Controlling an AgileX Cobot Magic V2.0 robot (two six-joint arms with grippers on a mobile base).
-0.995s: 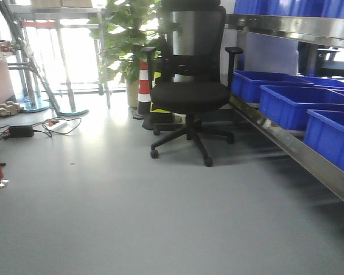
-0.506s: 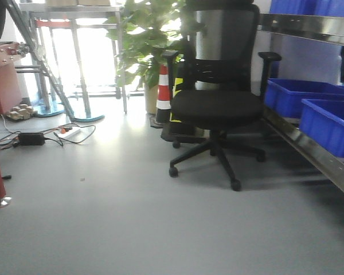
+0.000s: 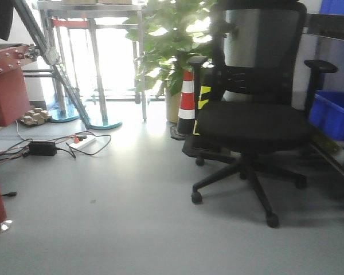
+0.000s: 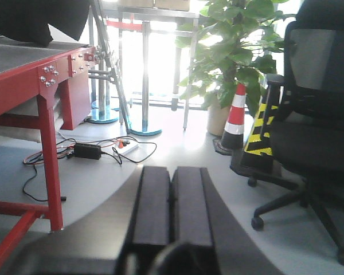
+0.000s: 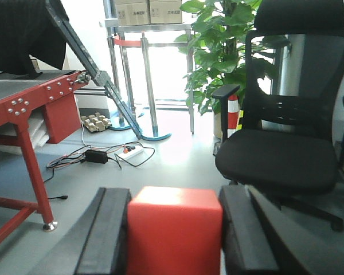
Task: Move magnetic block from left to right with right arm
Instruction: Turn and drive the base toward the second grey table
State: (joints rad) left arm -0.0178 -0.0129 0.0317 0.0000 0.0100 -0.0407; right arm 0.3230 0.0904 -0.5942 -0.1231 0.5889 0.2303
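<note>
In the right wrist view the magnetic block [image 5: 175,232], a plain red cube, fills the space between the two black fingers [image 5: 110,232] of my right gripper [image 5: 175,197], which is shut on it. The block hangs above the grey floor. In the left wrist view my left gripper [image 4: 172,172] is shut, its two black fingers [image 4: 153,200] pressed together with nothing between them. Neither gripper nor the block shows in the front-facing view.
A black office chair [image 3: 252,123] stands at the right, with a striped cone [image 3: 186,100] and a potted plant [image 3: 172,40] behind it. A red metal table [image 5: 28,100] is at the left. Cables and a power strip [image 3: 80,143] lie on the floor. A blue bin [image 3: 332,114] sits far right.
The front-facing view has swung left and come closer: the chair, cone and plant have shifted right and grown larger, most blue bins have left the view, and the red table has come in.
</note>
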